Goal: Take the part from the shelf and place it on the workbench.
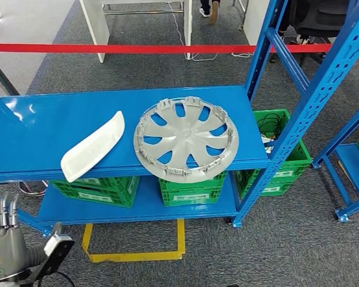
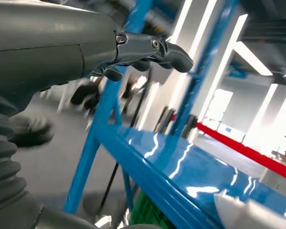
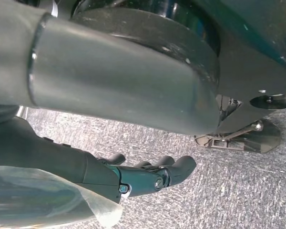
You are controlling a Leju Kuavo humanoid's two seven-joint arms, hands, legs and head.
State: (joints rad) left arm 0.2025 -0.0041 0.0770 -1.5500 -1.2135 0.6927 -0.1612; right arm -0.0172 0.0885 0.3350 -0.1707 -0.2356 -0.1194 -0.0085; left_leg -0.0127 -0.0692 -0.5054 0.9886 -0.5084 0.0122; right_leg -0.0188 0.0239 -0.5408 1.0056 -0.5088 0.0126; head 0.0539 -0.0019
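Reaching has barely begun: the left hand point(image 1: 3, 230) hangs low with its fingers point(image 2: 159, 50) apart and nothing in them, below and short of the blue shelf point(image 1: 33, 128). The white curved part point(image 1: 93, 147) lies up and ahead of that hand, near the shelf's front edge, with the grey wheel cover point(image 1: 185, 139) just beside it on the far side from the hand. The right hand point(image 3: 148, 174) hangs over grey carpet, fingers loosely extended and holding nothing. The main risk, I judge, is the left hand rising under the shelf lip and striking it, or nudging the part so it slides off the front edge. A sweep too wide could also knock the overhanging wheel cover.
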